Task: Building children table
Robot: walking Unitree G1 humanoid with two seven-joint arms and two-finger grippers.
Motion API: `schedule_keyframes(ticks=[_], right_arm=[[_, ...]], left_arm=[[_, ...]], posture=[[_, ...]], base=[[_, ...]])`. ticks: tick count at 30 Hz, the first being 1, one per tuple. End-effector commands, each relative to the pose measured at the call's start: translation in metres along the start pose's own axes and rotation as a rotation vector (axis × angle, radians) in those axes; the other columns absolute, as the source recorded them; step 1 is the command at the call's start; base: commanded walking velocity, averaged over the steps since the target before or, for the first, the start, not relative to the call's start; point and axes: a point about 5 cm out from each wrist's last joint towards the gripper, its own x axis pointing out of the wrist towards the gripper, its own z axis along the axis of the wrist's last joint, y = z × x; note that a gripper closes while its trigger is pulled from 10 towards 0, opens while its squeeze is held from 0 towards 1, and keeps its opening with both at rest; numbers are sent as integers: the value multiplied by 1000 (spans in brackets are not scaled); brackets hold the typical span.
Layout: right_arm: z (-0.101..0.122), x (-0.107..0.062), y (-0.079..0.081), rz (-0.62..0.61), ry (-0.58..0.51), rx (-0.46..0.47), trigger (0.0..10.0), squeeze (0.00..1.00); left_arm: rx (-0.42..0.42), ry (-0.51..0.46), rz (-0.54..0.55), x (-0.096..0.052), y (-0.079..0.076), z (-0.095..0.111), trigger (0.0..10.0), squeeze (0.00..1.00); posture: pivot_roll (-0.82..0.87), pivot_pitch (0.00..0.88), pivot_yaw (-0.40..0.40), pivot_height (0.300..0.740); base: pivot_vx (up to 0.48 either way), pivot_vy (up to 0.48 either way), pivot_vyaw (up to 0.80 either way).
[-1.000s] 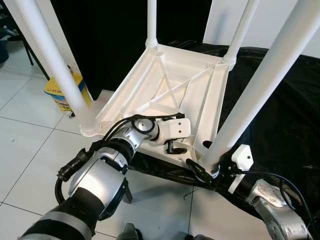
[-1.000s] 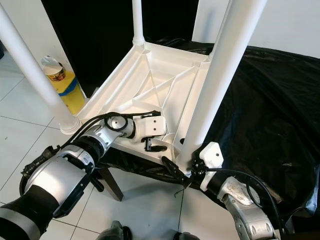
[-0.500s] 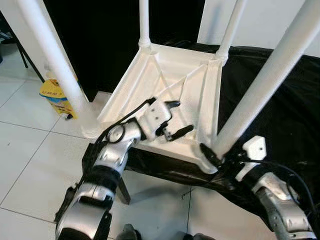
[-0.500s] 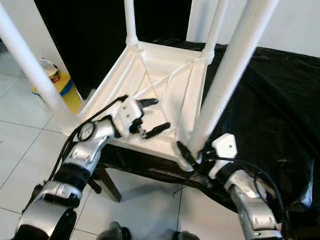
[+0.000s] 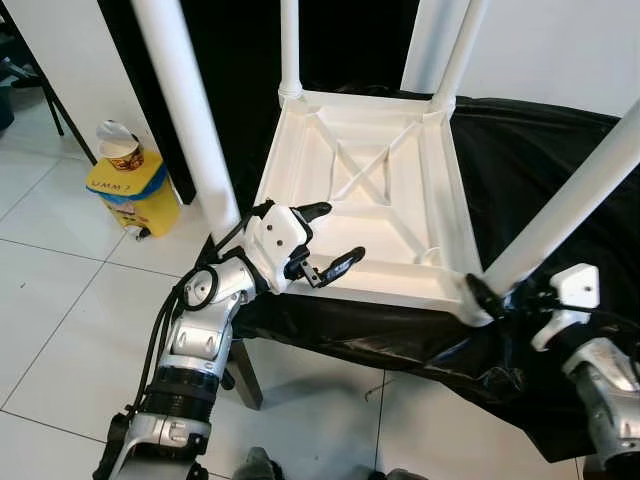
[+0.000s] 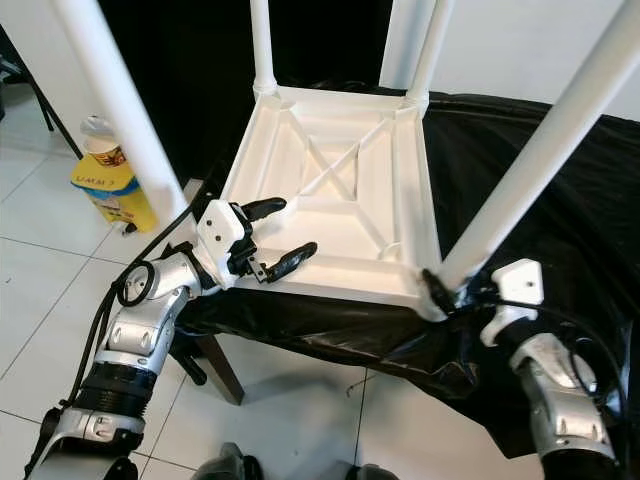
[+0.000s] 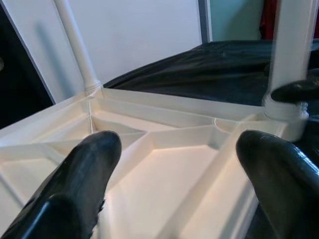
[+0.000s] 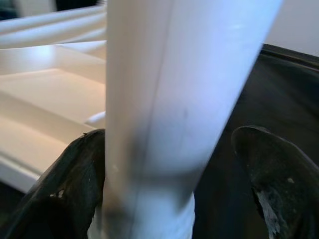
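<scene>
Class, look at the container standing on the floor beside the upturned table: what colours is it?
The container is yellow with a blue band, clearest in the left eye view.

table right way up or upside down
Upside down: the table shows its ribbed underside, with its legs pointing up. It rests on a black sheet.
</scene>
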Motion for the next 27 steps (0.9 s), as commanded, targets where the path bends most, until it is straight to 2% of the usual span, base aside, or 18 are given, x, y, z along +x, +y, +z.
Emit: schedule_keyframes(ticks=[1, 6, 11, 12, 14, 15, 16, 17, 23, 27], right_arm=[[-9, -9, -14, -78, 38, 7, 10000, 0], [-9, -7, -19, -167, 15, 4, 10000, 0], [-10, -7, -19, -186, 10, 2, 10000, 0], [-13, -10, -18, -182, 8, 26, 5882, 0], [-13, -10, -18, -182, 8, 26, 5882, 0], [-14, -12, -17, -179, 7, 35, 3765, 0], [-14, -12, -17, -179, 7, 35, 3765, 0], [-15, -13, -17, -184, 8, 47, 0, 0], [-15, -16, -12, -192, -1, 55, 0, 0], [-12, -19, 4, -259, -38, 69, 0, 0]], left_arm=[[-24, 13, 169, -1, 4, -1, 10000, 0], [-39, 16, 168, -1, -1, 2, 10000, 0], [-44, 17, 169, 0, -2, 3, 10000, 0], [-60, 18, 151, 1, -8, 4, 10000, 0], [-60, 18, 151, 1, -8, 4, 10000, 0], [-63, 20, 141, 2, -11, 4, 10000, 0], [-63, 20, 141, 2, -11, 4, 10000, 0], [-68, 24, 132, 3, -14, 3, 10000, 0], [-73, 25, 118, 5, -16, 4, 10000, 0], [-80, 24, 108, 7, -18, 5, 10000, 0]], posture=[[13, 29, -57, 740], [12, 26, -56, 740], [12, 24, -54, 740], [7, 24, -50, 740], [7, 24, -50, 740], [4, 25, -46, 740], [4, 25, -46, 740], [-1, 26, -41, 740], [-5, 29, -36, 740], [-14, 36, -32, 740]], base=[[0, 0, 0], [0, 0, 0], [0, 0, 0], [0, 0, 0], [0, 0, 0], [0, 0, 0], [0, 0, 0], [0, 0, 0], [0, 0, 0], [0, 0, 0]])
